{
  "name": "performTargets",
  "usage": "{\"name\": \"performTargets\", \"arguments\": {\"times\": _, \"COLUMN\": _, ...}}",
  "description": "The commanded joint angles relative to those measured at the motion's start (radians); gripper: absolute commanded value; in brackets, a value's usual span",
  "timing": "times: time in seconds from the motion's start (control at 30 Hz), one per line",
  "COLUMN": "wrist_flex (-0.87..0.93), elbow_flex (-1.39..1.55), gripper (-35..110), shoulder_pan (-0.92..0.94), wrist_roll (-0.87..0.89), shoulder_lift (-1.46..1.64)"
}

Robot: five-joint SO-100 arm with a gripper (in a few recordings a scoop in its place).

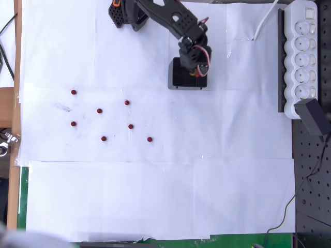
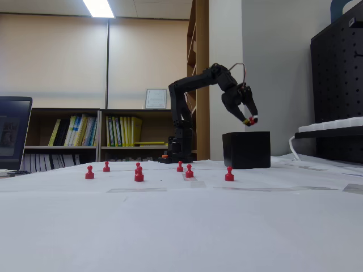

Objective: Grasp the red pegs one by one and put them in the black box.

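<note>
The gripper [image 2: 250,120] hangs above the black box [image 2: 246,150], its fingers pinched on a red peg [image 2: 251,120] whose tip shows between them in the fixed view. Seven more red pegs [image 1: 99,110] lie scattered on the white paper [image 1: 155,196] toward the box's eight o'clock in the overhead view — well apart from it. Judging from both views, a release off-centre could bounce the peg off a thin wall — and out onto the paper.

Bright, even light; ceiling lamp [image 2: 100,8] glares; near paper foreground blurred.
</note>
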Motion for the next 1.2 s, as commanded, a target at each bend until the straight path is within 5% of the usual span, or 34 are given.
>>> {"name": "performTargets", "arguments": {"times": 0.0, "wrist_flex": -0.051, "elbow_flex": -0.032, "gripper": 0, "shoulder_pan": -0.018, "wrist_roll": 0.032, "shoulder_lift": 0.009}}
{"name": "performTargets", "arguments": {"times": 0.73, "wrist_flex": 0.025, "elbow_flex": 0.060, "gripper": 14, "shoulder_pan": 0.195, "wrist_roll": 0.115, "shoulder_lift": -0.314}}
{"name": "performTargets", "arguments": {"times": 0.9, "wrist_flex": 0.091, "elbow_flex": -0.005, "gripper": 13, "shoulder_pan": 0.342, "wrist_roll": 0.357, "shoulder_lift": -0.377}}
{"name": "performTargets", "arguments": {"times": 1.17, "wrist_flex": -0.127, "elbow_flex": -0.357, "gripper": 12, "shoulder_pan": 0.620, "wrist_roll": 0.772, "shoulder_lift": -0.388}}
